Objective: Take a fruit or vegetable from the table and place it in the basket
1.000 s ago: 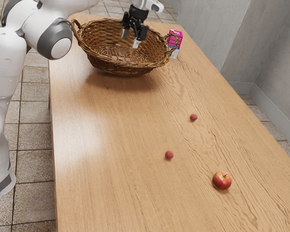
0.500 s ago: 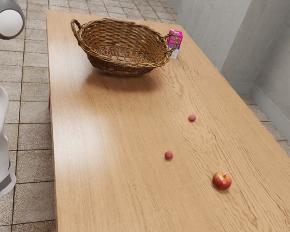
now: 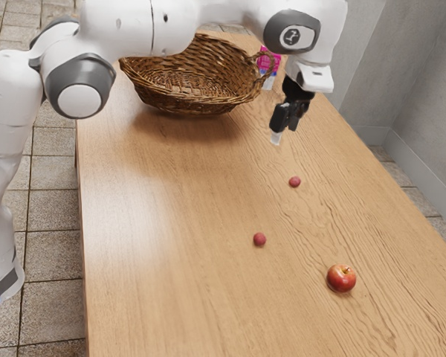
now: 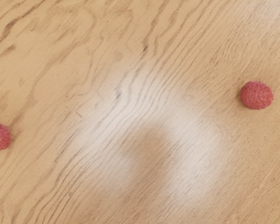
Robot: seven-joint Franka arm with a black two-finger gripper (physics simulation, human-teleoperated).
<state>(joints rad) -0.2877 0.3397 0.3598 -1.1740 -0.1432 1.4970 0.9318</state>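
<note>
Apple (image 3: 342,278), red with yellow flecks, sits on the wooden tabletop (image 3: 171,297), nearest the viewer and well apart from the basket (image 3: 186,89). Closer to the basket is a small, round, bumpy red fruit (image 3: 259,239); a second little red fruit (image 3: 295,181) lies closer still. Above the tabletop, off the basket's side toward the exterior view's right, the black hand (image 3: 284,136) points downward; whether it is spread or closed, I cannot tell. The white robot arm (image 3: 137,30) crosses over the wicker basket, hiding part of its rim. Beside the basket's handle stands a pink and white box (image 3: 269,61).
</note>
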